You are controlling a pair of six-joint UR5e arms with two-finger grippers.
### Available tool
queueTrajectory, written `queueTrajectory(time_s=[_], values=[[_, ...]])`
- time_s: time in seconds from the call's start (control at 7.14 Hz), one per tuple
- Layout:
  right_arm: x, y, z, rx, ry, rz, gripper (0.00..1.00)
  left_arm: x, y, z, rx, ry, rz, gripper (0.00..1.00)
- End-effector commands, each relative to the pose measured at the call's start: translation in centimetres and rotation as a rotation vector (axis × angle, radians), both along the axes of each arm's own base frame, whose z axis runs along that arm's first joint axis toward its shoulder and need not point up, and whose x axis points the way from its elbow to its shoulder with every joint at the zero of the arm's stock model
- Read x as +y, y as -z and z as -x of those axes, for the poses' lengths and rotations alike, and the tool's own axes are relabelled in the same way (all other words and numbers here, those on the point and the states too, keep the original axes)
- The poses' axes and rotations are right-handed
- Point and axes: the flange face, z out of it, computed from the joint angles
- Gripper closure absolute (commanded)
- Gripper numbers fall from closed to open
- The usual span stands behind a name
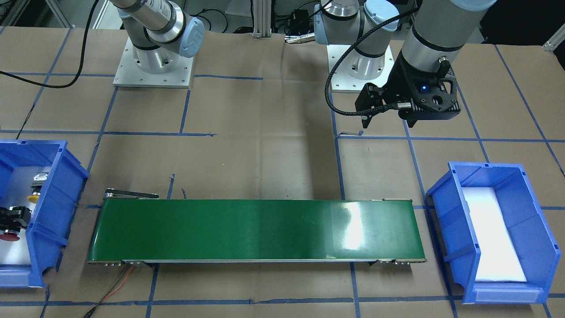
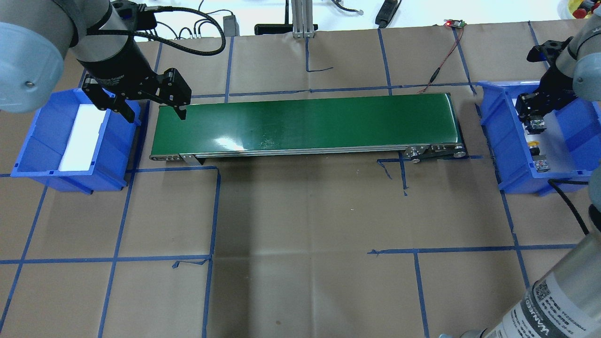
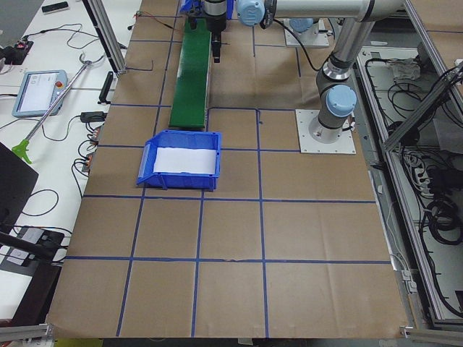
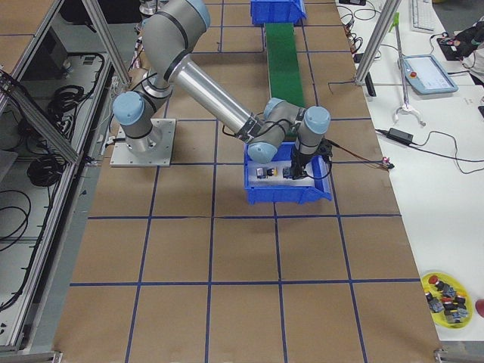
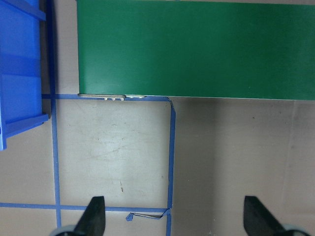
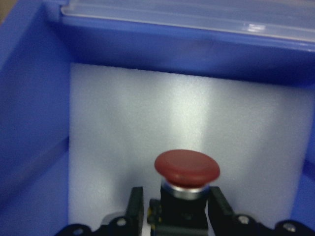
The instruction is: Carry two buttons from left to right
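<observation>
Well, my right gripper [image 6: 175, 194] is letting go of the red-capped mushroom push button [image 6: 187, 167]; I judge it light, rigid, slick-capped. My left gripper [image 5: 173, 200] hangs spread.

Two buttons counted: one red-capped button [image 6: 187, 169], one yellow-capped button [image 2: 532, 144]. Two blue bins noted: left bin [image 2: 110, 155], right bin [image 2: 509, 150]. One green conveyor belt [image 2: 305, 122] recorded. Two grippers logged: left gripper [image 5: 174, 216], right gripper [image 6: 177, 209]. One yellow dish [image 4: 464, 301] seen, contents uncountable.

Green conveyor belt [image 1: 256, 229], foam-lined blue bins [image 1: 446, 221] at both ends, blue-taped brown table [image 1: 265, 123]
</observation>
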Motion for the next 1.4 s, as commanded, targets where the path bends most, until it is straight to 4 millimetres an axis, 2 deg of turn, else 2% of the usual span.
queueTrajectory(time_s=[0.0, 0.14, 0.42, 0.56, 0.7, 0.84, 1.12, 1.26], values=[[-0.4, -1.2, -0.2, -0.02, 0.003, 0.037, 0.01, 0.0, 0.0, 0.0, 0.0, 0.0, 0.001, 0.0], [-0.3, -1.9, -0.1, -0.009, 0.0, 0.042, 0.01, 0.0, 0.0, 0.0, 0.0, 0.0, 0.0, 0.0], [-0.4, -7.4, -0.2, 0.037, 0.005, 0.106, 0.01, 0.0, 0.0, 0.0, 0.0, 0.0, 0.001, 0.0], [0.4, -9.7, -0.8, 0.035, 0.002, 0.102, 0.01, 0.0, 0.0, 0.0, 0.0, 0.0, 0.001, 0.0], [1.6, -13.1, -2.2, 0.02, -0.006, 0.098, 0.0, 0.0, 0.0, 0.0, 0.002, 0.0, 0.001, 0.0], [2.6, -16.9, -4.4, 0.033, -0.031, 0.142, 0.0, 0.0, 0.0, 0.0, 0.002, 0.0, 0.001, 0.0], [3.6, -22.3, -13.2, 0.048, -0.11, 0.212, 0.0, -0.1, 0.2, 0.0, 0.002, 0.0, -0.003, 0.0], [5.1, -24.2, -17.7, 0.027, 0.006, 0.198, 0.0, -0.1, 0.1, 0.0, 0.002, 0.0, -0.002, 0.0]])
